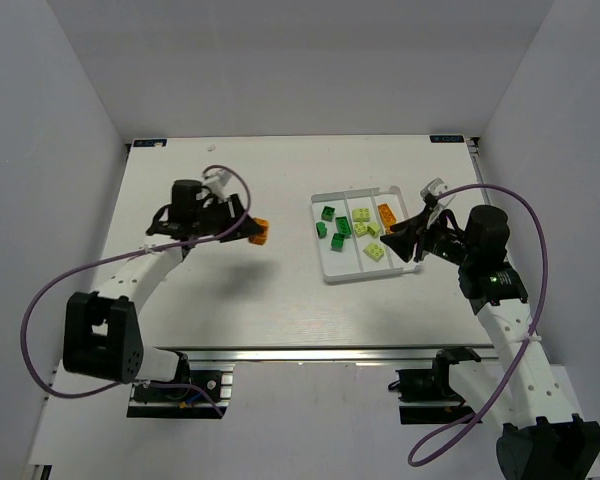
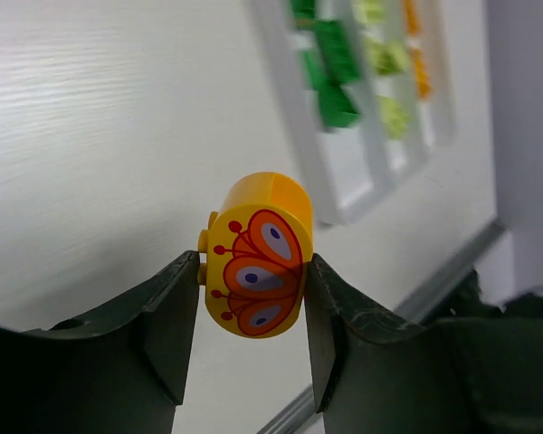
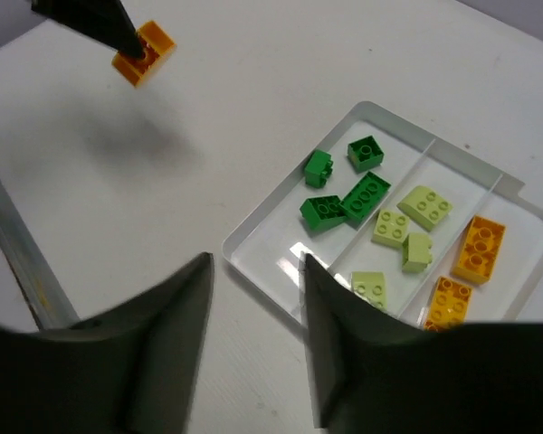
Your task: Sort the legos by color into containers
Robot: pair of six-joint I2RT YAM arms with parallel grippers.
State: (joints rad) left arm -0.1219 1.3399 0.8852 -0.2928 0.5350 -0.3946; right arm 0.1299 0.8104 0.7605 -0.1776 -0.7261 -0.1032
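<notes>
My left gripper is shut on an orange-yellow brick with a red butterfly print and holds it above the table, left of the tray; the brick also shows in the top view and in the right wrist view. The white tray has three compartments: dark green bricks in the left one, pale yellow-green bricks in the middle one, orange-yellow bricks in the right one. My right gripper is open and empty above the tray's right side.
The white table ends at an aluminium rail along its near edge. White walls close in the back and both sides. Purple cables loop from both arms.
</notes>
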